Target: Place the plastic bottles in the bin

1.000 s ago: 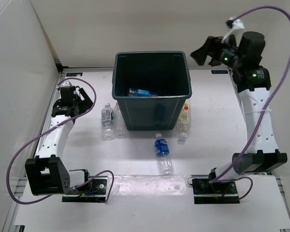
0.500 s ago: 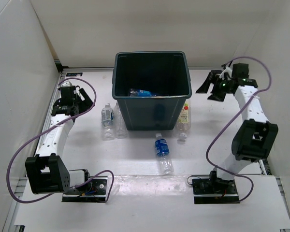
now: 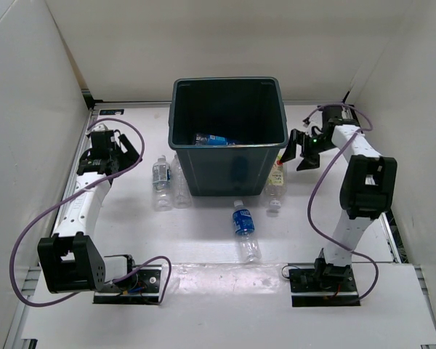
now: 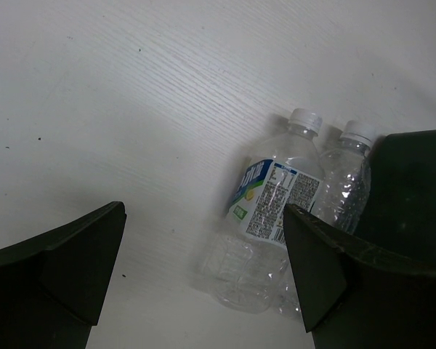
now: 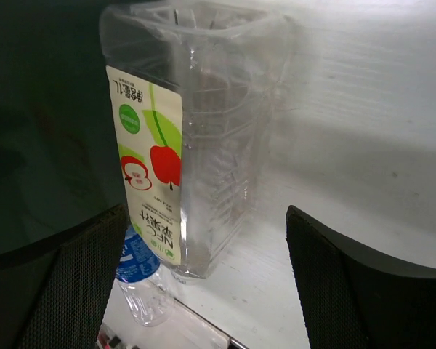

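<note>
The dark bin [image 3: 227, 173] stands mid-table with one blue-label bottle [image 3: 214, 138] inside. Two plastic bottles lie at its left wall: a labelled one [image 3: 160, 175] [image 4: 267, 207] and a clear one [image 3: 180, 186] [image 4: 343, 180]. My left gripper [image 3: 128, 150] [image 4: 203, 218] hangs open just left of them, empty. An apple-label bottle [image 3: 277, 173] [image 5: 176, 138] lies along the bin's right wall. My right gripper [image 3: 296, 151] [image 5: 207, 218] is open low over its far end, holding nothing. Another blue-label bottle [image 3: 244, 230] [image 5: 140, 270] lies in front of the bin.
White walls close in the table on the left, back and right. The bin's wall [image 4: 414, 189] [image 5: 36, 109] is close beside the right gripper only. The arm bases [image 3: 127, 280] sit at the near edge, with purple cables looping off each arm.
My right arm has swung down from high at the back right to low beside the bin's right wall, over the apple-label bottle. The left arm and all bottles stay put.
</note>
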Action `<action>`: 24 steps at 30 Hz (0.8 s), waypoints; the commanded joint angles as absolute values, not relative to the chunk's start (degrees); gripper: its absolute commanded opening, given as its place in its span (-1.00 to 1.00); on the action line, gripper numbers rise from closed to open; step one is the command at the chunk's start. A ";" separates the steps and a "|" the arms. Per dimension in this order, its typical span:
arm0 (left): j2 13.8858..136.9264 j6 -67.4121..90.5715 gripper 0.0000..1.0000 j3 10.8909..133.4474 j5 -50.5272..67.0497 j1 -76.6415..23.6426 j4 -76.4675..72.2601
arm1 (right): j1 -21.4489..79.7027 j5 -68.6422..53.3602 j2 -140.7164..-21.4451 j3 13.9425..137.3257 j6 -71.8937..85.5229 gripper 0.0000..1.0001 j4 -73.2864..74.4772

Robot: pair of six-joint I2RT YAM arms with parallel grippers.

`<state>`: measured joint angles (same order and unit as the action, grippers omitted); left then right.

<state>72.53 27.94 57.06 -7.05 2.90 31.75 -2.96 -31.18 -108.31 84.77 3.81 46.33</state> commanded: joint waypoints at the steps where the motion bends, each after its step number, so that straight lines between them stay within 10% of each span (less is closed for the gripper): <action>1: 70.84 28.48 1.00 58.97 -7.38 3.16 32.78 | -1.50 -31.02 -108.81 87.89 1.32 0.81 48.95; 16: 72.24 29.79 1.00 59.50 -7.73 3.87 33.84 | 4.57 -25.67 -113.73 89.65 -0.88 0.81 51.59; 24: 72.77 30.94 1.00 59.67 -7.21 3.96 33.57 | 4.57 -16.62 -113.03 86.84 1.49 0.08 52.47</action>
<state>72.88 30.30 57.23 -7.05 3.64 33.45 4.73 -24.67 -113.01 88.36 2.28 51.09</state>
